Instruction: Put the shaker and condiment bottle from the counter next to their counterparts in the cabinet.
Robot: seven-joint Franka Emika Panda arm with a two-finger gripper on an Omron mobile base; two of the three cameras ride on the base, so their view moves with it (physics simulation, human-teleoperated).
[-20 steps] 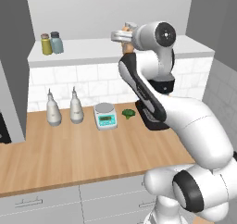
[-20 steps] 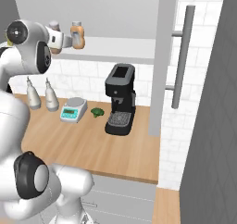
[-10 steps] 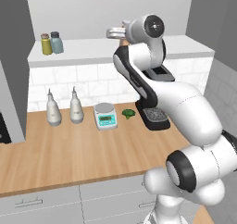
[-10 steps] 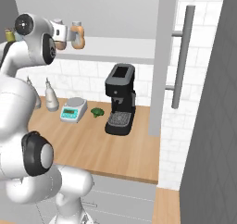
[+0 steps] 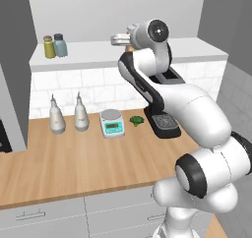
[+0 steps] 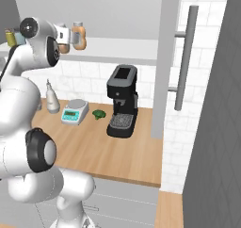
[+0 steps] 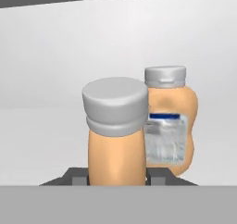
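My gripper is shut on the condiment bottle, a slim orange bottle with a pale cap, held upright at shelf height. Just behind it to the right stands the bigger bulging orange bottle with a silver cap, on the white cabinet shelf. In the right base view the gripper holds its bottle right next to the bigger bottle. At the shelf's left end the pale blue-grey shaker stands beside the yellow-green shaker. In the left base view the gripper reaches over the shelf.
On the wooden counter stand two white bottles, a small scale, a piece of broccoli and a black coffee machine. A tall grey panel with a handle rises to the right.
The hand has swung a little further in over the shelf with the slim orange bottle, bringing it beside the bigger bottle. The grip has stayed the same.
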